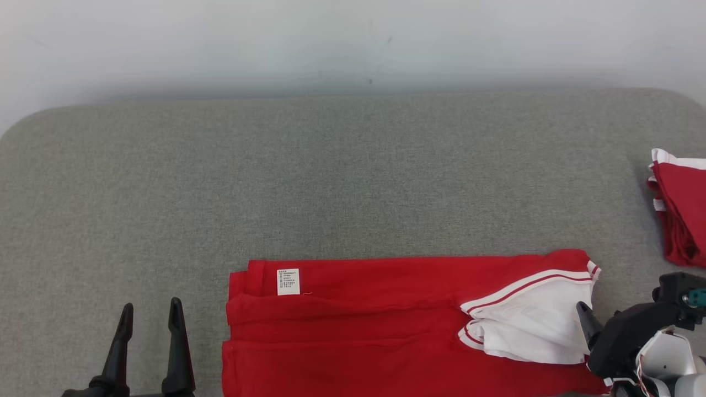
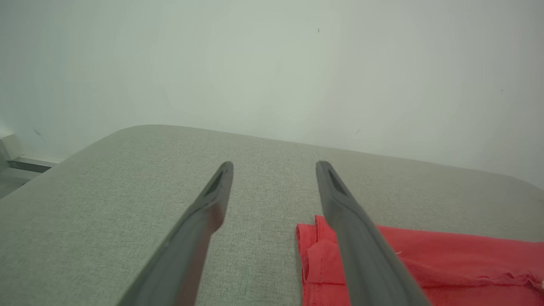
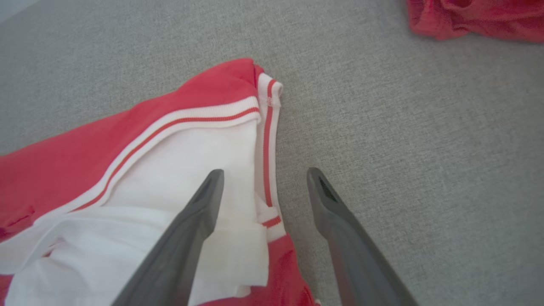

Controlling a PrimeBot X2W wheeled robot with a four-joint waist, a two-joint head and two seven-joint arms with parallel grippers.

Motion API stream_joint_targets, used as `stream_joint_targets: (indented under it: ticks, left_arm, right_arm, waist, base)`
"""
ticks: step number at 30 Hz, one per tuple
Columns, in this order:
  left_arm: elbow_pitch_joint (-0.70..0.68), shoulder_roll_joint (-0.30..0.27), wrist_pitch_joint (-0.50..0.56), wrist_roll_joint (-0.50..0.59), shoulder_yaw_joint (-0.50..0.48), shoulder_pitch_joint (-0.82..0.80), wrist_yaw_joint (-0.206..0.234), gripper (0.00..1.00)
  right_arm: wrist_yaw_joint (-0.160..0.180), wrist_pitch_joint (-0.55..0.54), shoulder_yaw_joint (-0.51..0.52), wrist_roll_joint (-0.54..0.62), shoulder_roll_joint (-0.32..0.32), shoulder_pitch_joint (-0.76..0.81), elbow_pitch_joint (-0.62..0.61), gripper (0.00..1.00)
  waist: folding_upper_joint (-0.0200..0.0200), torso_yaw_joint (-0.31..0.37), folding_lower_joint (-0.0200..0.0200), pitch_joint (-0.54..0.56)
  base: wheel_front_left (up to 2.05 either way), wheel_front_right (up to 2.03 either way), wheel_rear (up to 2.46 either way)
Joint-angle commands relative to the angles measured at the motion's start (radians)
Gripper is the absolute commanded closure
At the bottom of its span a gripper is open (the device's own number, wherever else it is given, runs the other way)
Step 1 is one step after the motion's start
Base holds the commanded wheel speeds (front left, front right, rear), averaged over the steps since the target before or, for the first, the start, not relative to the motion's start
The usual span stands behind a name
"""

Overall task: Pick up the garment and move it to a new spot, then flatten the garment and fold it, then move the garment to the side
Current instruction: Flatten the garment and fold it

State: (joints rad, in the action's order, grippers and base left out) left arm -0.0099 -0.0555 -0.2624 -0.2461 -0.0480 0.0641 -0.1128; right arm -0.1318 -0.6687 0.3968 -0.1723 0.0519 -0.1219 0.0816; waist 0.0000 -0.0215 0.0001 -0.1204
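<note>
Both grippers are held empty near the front edge, jaws wide: left gripper (image 1: pixel 152 304) over bare table (image 1: pixel 331 176), right gripper (image 3: pixel 265 171) above the garment (image 1: pixel 358 320) at its white-trimmed end. Garment is laid flat, folded into a long band. A crosswise fold and the move aside are judged outstanding. Farther right, another red pile (image 1: pixel 681 209) is noted.

The flat red fabric garment (image 1: pixel 353 325) has a white part edged in red-striped white ribbing between the dark right gripper's (image 3: pixel 265 172) jaws; the padded woven surface (image 1: pixel 331 176) is mottled grey.
</note>
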Motion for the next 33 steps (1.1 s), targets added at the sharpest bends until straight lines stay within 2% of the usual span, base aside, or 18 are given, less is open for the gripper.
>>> stream_joint_targets:
  ticks: [1, 9, 15, 17, 18, 19, 20, 24, 33]
  left_arm:
    - [0.011, 0.002, -0.003, 0.006, 0.002, -0.013, -0.001, 0.00]
    - [0.097, -0.002, -0.003, 0.041, 0.012, -0.038, -0.004, 0.00]
    - [0.131, -0.015, -0.001, 0.031, 0.020, -0.051, -0.007, 0.00]
    - [0.137, -0.018, -0.001, 0.032, 0.022, -0.051, -0.006, 0.00]
    - [0.138, -0.019, -0.001, 0.033, 0.021, -0.052, -0.004, 0.00]
    - [0.139, -0.020, -0.001, 0.034, 0.021, -0.053, -0.002, 0.00]
    - [0.140, -0.020, -0.001, 0.034, 0.021, -0.052, 0.000, 0.00]
    - [0.139, -0.024, -0.001, 0.035, 0.018, -0.044, 0.006, 0.00]
    - [0.129, -0.025, -0.002, 0.037, 0.025, -0.037, 0.012, 0.00]
  right_arm:
    - [0.003, -0.007, 0.000, 0.004, -0.003, -0.022, 0.014, 0.00]
    - [0.003, -0.065, -0.018, 0.035, -0.005, -0.063, 0.128, 0.00]
    - [0.003, -0.079, -0.038, 0.030, -0.007, -0.069, 0.159, 0.00]
    - [0.001, -0.090, -0.049, 0.019, -0.008, -0.069, 0.170, 0.56]
    - [0.001, -0.090, -0.053, 0.019, -0.009, -0.069, 0.173, 0.73]
    - [0.001, -0.087, -0.053, 0.019, -0.009, -0.069, 0.174, 0.95]
    - [0.001, -0.082, -0.052, 0.020, -0.008, -0.070, 0.174, 1.00]
    - [0.002, -0.029, -0.013, 0.044, -0.002, -0.090, 0.154, 1.00]
    - [0.003, 0.068, 0.151, 0.121, -0.001, -0.091, 0.070, 1.00]
  waist:
    - [0.0000, -0.012, -0.0001, -0.018]
    - [0.0000, -0.032, -0.0001, -0.043]
    - [0.0000, -0.033, -0.0001, -0.047]
    - [0.0000, -0.031, -0.0001, -0.046]
    - [0.0000, -0.031, -0.0001, -0.045]
    - [0.0000, -0.029, -0.0001, -0.044]
    - [0.0000, -0.027, -0.0001, -0.042]
    - [0.0000, -0.012, -0.0001, -0.037]
    - [0.0000, 0.021, -0.0001, -0.033]
  base:
    - [0.00, 0.00, 0.00]
    - [0.00, 0.00, 0.00]
    - [0.00, 0.00, 0.00]
    - [0.00, 0.00, 0.00]
    - [0.00, 0.00, 0.00]
    - [0.00, 0.00, 0.00]
    - [0.00, 0.00, 0.00]
    - [0.00, 0.00, 0.00]
    - [0.00, 0.00, 0.00]
